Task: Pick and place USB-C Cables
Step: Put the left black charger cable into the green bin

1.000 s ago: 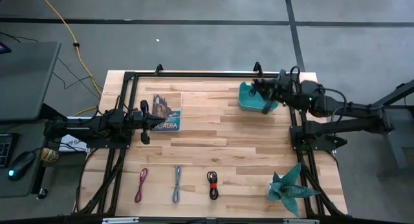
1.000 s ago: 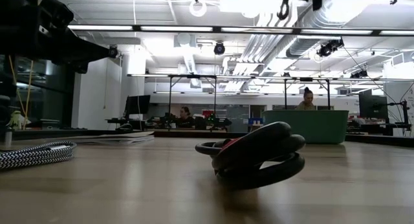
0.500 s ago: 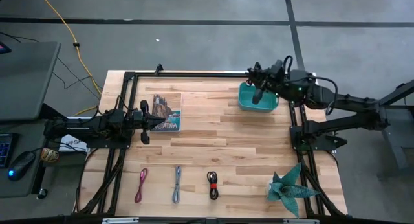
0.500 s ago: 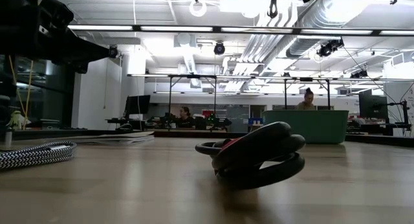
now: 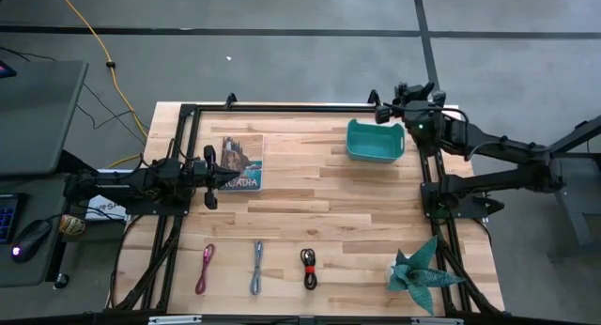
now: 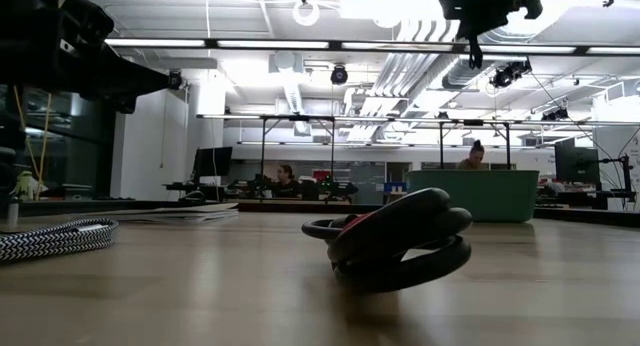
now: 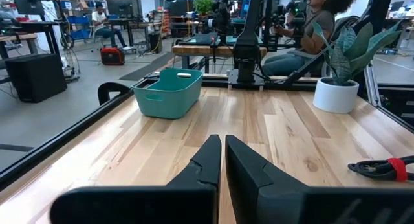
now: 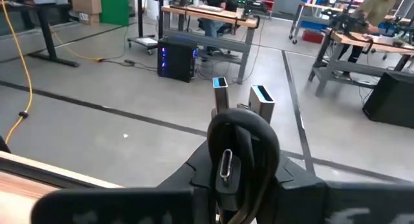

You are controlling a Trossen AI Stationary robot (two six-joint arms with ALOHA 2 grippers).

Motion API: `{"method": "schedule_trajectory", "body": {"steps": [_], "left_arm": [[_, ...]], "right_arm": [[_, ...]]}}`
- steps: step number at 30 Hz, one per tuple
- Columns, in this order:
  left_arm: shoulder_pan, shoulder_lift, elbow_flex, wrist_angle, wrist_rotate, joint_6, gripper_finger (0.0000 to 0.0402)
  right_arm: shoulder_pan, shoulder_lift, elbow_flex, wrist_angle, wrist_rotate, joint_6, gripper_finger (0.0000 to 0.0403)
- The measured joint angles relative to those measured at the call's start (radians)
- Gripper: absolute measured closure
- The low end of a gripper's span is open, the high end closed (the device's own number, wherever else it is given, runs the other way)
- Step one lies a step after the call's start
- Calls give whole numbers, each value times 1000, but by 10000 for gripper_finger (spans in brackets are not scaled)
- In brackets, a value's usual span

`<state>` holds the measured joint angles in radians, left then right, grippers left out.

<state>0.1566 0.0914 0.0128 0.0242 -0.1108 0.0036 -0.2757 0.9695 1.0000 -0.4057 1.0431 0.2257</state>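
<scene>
My right gripper (image 5: 383, 107) (image 8: 236, 185) hangs above the table's far edge, just beyond the teal bin (image 5: 376, 140), and is shut on the coiled black USB-C cable (image 8: 240, 146). In the low view this gripper (image 6: 478, 11) shows high up. Three more USB-C cables lie flat in a row near the table's front edge: magenta (image 5: 205, 269), blue-grey (image 5: 256, 267) and red-and-black (image 5: 309, 267) (image 6: 400, 236). My left gripper (image 5: 210, 175) (image 7: 222, 146) waits shut and level at the table's left, holding nothing. My right gripper pinches the black cable's coil between its two fingers. The coil's loop (image 8: 244, 130) stands out past the fingertips, and a plug (image 8: 226, 164) faces the wrist camera. The fingers lie about level, pointing past the table's far edge. The cable is lifted clear of table and bin.
A potted plant (image 5: 418, 271) stands at the near right corner. A printed card (image 5: 242, 162) lies by the left gripper. Black frame rails (image 5: 282, 106) run along the table's edges. A yellow cord (image 5: 86, 29) trails on the floor beyond the far left corner.
My right gripper has swung from over the teal bin toward the table's far edge. It has tipped from pointing down into the bin to about level, and has stayed shut.
</scene>
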Motion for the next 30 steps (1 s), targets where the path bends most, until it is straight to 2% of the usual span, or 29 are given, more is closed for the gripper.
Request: {"method": "schedule_trajectory", "body": {"steps": [8, 14, 19, 30], "left_arm": [[0, 0, 0, 0, 0, 0, 396], [0, 0, 0, 0, 1, 0, 396], [0, 0, 0, 0, 1, 0, 396], [0, 0, 0, 0, 1, 0, 396]], "right_arm": [[-21, 0, 0, 1, -33, -8, 363], [-177, 32, 0, -96, -306, 93, 363], [-306, 131, -1, -221, -511, 159, 363], [-334, 350, -1, -317, -755, 135, 363]]}}
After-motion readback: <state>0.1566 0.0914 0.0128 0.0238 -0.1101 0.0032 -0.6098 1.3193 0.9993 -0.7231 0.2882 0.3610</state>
